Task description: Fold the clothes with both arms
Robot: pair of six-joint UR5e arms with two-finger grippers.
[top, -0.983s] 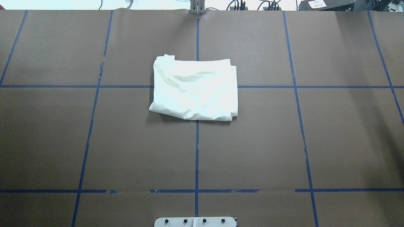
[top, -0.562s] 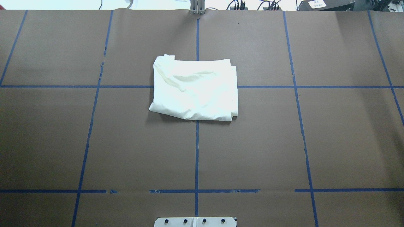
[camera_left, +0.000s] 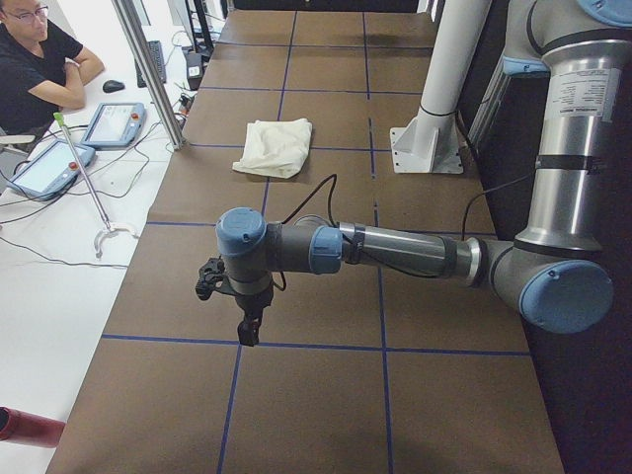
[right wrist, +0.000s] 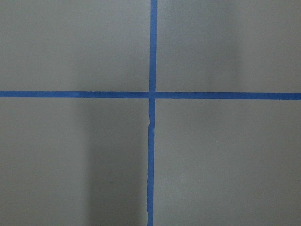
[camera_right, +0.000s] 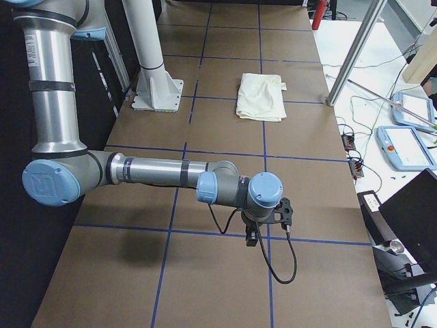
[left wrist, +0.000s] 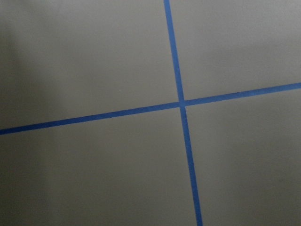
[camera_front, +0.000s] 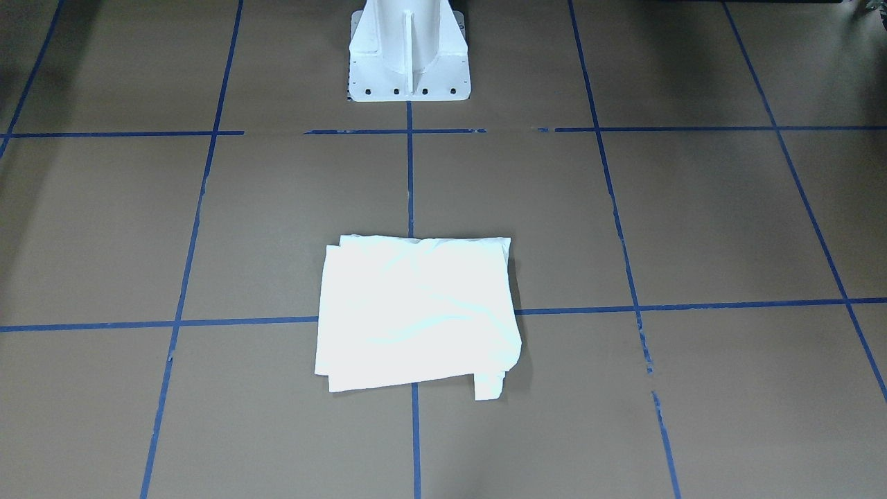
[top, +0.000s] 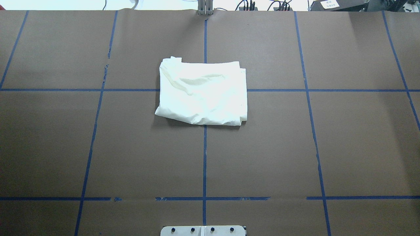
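The cream-white clothes (top: 201,93) lie folded into a rough rectangle at the table's middle, plain side up, no print showing; they also appear as the clothes (camera_front: 416,312), (camera_left: 274,148), (camera_right: 261,97). Nothing touches them. My left arm (camera_left: 395,252) stretches out low over the table's left end, far from the clothes, its gripper (camera_left: 249,331) pointing down; I cannot tell if it is open or shut. My right arm (camera_right: 157,174) does the same at the right end, and its gripper (camera_right: 251,239) cannot be judged either. Both wrist views show only brown table and blue tape.
The white pedestal base (camera_front: 409,55) stands at the table's robot side. Blue tape lines (top: 205,164) grid the brown table (top: 295,147). A person (camera_left: 35,59) sits beyond the far edge beside teach pendants (camera_left: 114,123). The pendants (camera_right: 406,147) lie off the table.
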